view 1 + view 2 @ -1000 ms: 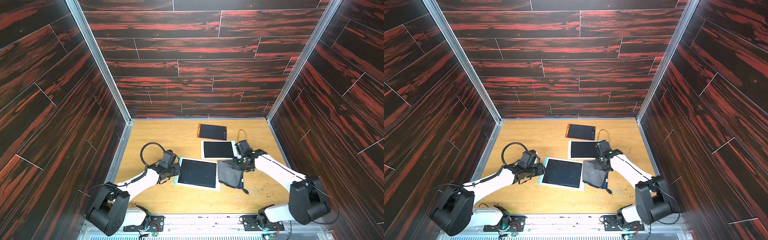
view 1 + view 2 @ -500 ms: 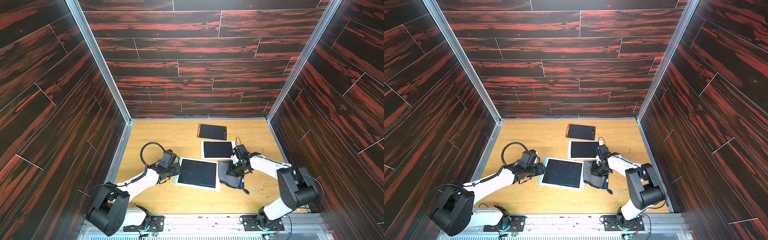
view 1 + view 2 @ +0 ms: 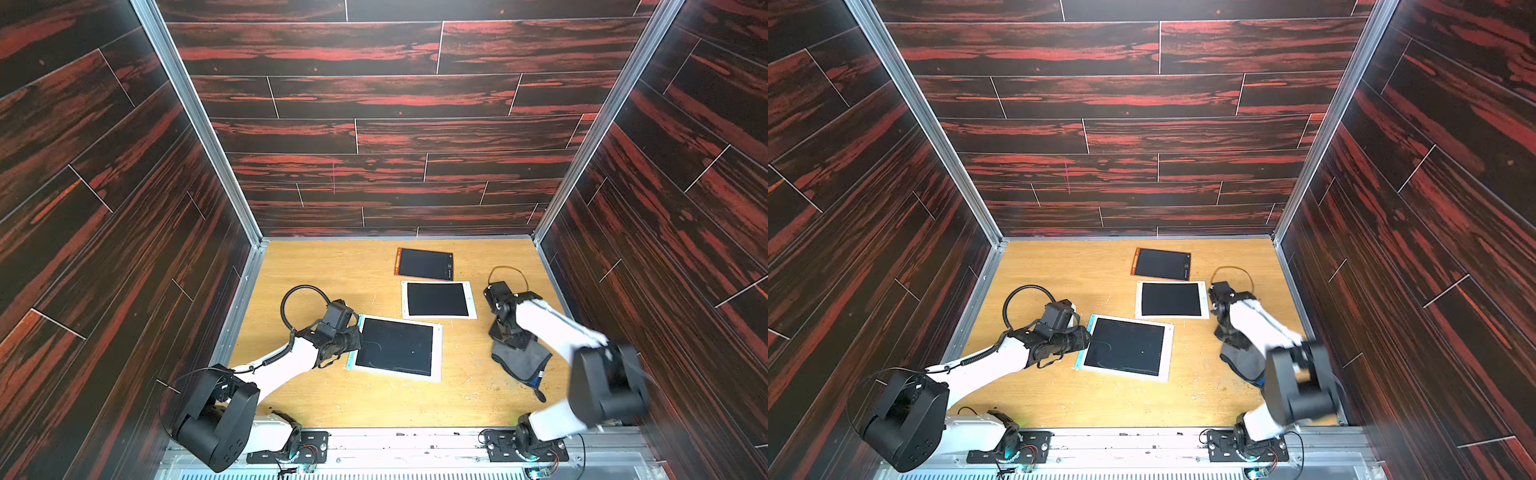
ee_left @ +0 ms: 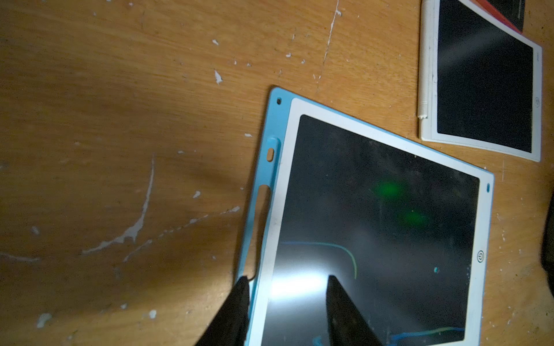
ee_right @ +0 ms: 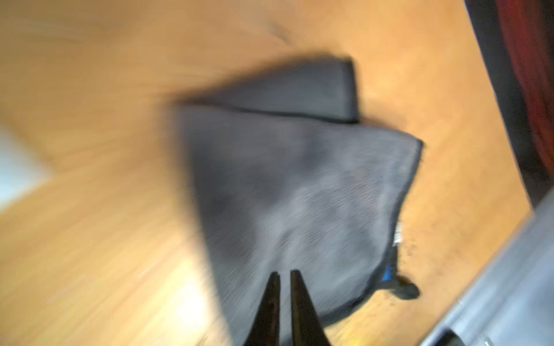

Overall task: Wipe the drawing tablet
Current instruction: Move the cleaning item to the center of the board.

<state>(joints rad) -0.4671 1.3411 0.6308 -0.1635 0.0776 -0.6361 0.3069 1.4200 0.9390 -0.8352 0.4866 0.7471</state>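
Observation:
The drawing tablet point(image 3: 395, 347) point(image 3: 1125, 347) has a white frame on a blue back and lies flat at the table's middle. Faint blue-green strokes mark its dark screen point(image 4: 374, 224). My left gripper point(image 3: 355, 340) point(image 4: 286, 278) is open astride the tablet's left edge, one finger beside the blue rim and the other over the screen. A grey cloth point(image 3: 519, 361) point(image 5: 299, 179) lies to the right of the tablet, clear of it. My right gripper point(image 3: 513, 343) point(image 5: 284, 272) is over the cloth, shut on it, with only a sliver between its jaws.
A white tablet point(image 3: 438, 299) point(image 4: 485, 90) lies just behind the blue-backed one, and an orange-edged tablet point(image 3: 424, 264) lies farther back. Dark panelled walls enclose the wooden table point(image 3: 332, 270) on three sides. The right wall is close to the cloth.
My right arm has swung to the right, dragging the cloth away from the tablet's right edge toward the right wall. The left gripper and the tablets have stayed put.

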